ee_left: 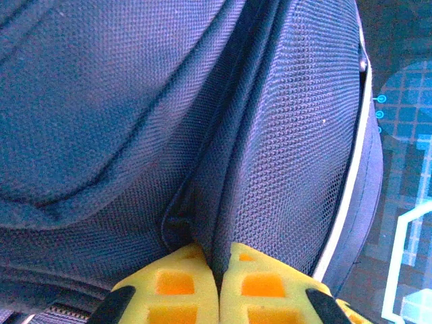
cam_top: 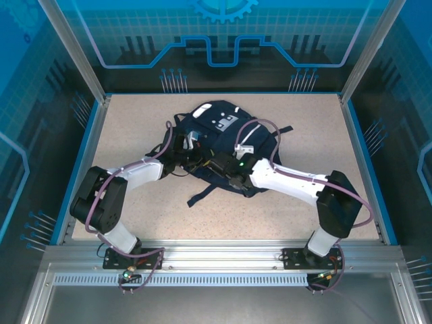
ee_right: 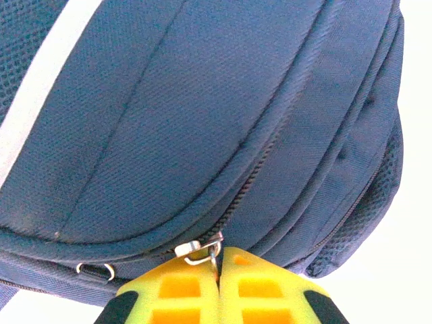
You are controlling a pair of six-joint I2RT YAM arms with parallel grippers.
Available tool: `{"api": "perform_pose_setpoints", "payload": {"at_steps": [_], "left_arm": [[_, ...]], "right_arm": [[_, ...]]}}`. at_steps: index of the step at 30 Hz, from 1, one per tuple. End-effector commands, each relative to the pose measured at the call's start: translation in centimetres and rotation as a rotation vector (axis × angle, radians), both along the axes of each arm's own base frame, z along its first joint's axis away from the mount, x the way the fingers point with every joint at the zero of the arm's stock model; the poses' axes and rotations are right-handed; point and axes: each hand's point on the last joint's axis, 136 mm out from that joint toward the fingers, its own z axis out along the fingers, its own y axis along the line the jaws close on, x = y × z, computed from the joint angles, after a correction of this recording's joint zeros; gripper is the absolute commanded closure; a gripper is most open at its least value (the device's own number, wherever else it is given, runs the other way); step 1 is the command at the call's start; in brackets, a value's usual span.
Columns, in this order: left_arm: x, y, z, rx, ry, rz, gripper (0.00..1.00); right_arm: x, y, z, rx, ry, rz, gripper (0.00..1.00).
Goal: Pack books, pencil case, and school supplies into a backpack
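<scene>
The backpack (cam_top: 223,131) lies near the middle of the table (cam_top: 135,202), its white-and-grey patch toward the far side and a dark strap trailing toward the near edge. Both arms reach in to the bag. The left fingers (ee_left: 177,287) are closed tight on a fold of the bag's navy mesh, with the cloth pinched between the yellow pads. The right fingers (ee_right: 177,287) are closed too, gripping the metal zipper pull (ee_right: 198,252) on a curved zip line.
</scene>
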Motion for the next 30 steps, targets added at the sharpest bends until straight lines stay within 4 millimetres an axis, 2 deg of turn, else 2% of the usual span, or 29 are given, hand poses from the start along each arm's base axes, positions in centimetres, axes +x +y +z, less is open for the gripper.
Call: {"api": "perform_pose_setpoints", "payload": {"at_steps": [1,4,6,9,10,14,17,19,23,26,30], "left_arm": [[0.9,3.4,-1.0,0.079,-0.010,0.076,1.00],[1.0,4.0,-0.8,0.096,-0.014,0.081,1.00],[1.1,4.6,-0.6,0.102,-0.017,0.090,1.00],[0.9,5.9,0.1,0.109,-0.028,0.110,1.00],[0.7,6.5,0.5,0.114,-0.032,0.122,0.94],[-0.4,9.5,1.7,0.142,-0.040,0.195,0.54],[-1.9,11.4,2.2,0.157,-0.036,0.243,0.41],[-3.0,11.8,2.3,0.150,-0.025,0.260,0.37],[-4.6,11.3,2.6,0.054,0.004,0.282,0.36],[-5.0,11.4,2.6,-0.003,0.021,0.327,0.37],[-4.7,11.2,2.7,-0.035,0.021,0.336,0.41]], "right_arm": [[-0.2,-5.6,1.2,-0.162,-0.012,-0.061,1.00],[1.3,-4.7,1.5,-0.136,-0.008,0.026,1.00],[2.6,-3.2,1.3,-0.094,0.013,0.134,1.00],[3.5,1.6,0.5,0.030,0.065,0.396,1.00],[3.6,3.2,0.5,0.074,0.073,0.472,1.00],[3.2,8.8,0.7,0.252,0.097,0.675,1.00],[3.3,12.2,1.7,0.379,0.088,0.763,1.00],[3.3,14.3,2.3,0.446,0.086,0.813,1.00],[3.3,17.7,3.1,0.516,0.089,0.882,1.00],[3.1,19.6,3.2,0.535,0.098,0.918,1.00],[2.7,21.1,3.1,0.533,0.109,0.941,1.00]]}}
